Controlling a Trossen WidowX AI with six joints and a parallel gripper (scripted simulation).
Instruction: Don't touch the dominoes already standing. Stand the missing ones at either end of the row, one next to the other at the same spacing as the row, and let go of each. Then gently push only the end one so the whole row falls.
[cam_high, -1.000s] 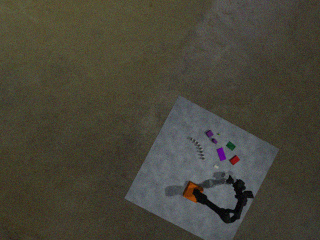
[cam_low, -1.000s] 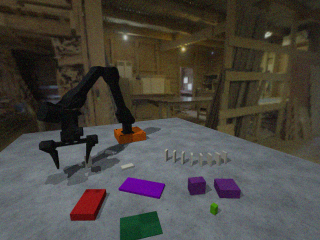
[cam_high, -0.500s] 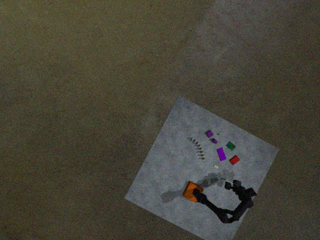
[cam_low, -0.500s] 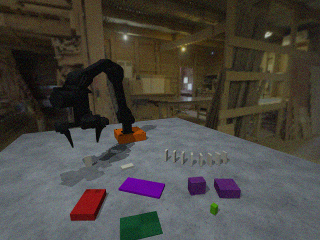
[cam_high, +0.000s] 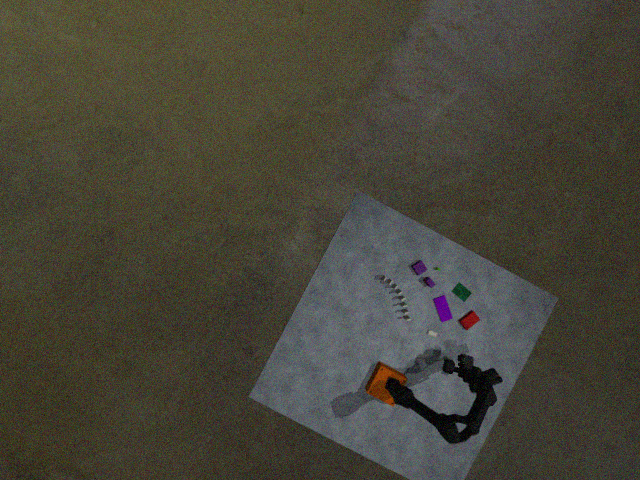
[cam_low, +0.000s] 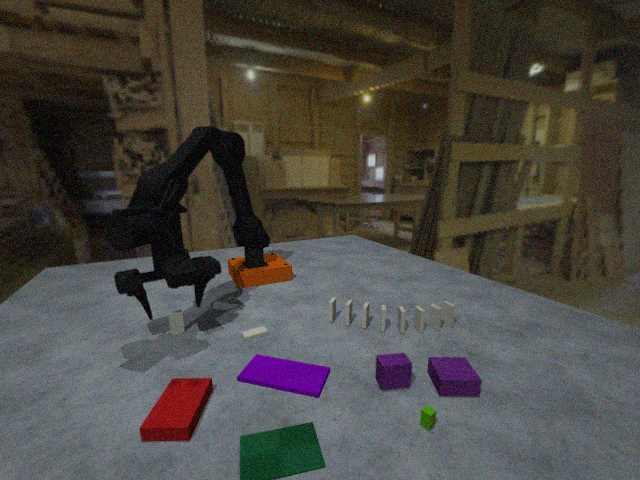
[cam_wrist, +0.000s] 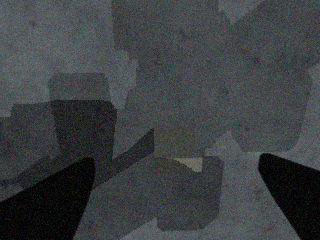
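Several cream dominoes stand in a curved row; one of them (cam_low: 383, 318) is near its middle. A loose cream domino (cam_high: 432, 333) (cam_low: 254, 332) lies flat between the row and the gripper. Another cream domino (cam_low: 176, 323) (cam_wrist: 176, 141) stands upright away from the row, under the gripper; I cannot make it out in the top view. My gripper (cam_low: 174, 311) (cam_wrist: 177, 162) is open and empty, pointing down. Its fingertips are wide apart, to either side above this upright domino. In the wrist view the domino is mostly in shadow, between the fingers.
A purple slab (cam_high: 442, 308) (cam_low: 284, 375), a red block (cam_high: 469, 319) (cam_low: 178, 409) and a green plate (cam_high: 461, 291) (cam_low: 281, 451) lie near the loose domino. Two darker purple blocks (cam_low: 393, 370) (cam_low: 454, 376) and a small lime block (cam_low: 428, 417) are beside the row. The arm's orange base (cam_high: 379, 383) (cam_low: 263, 276) stands behind.
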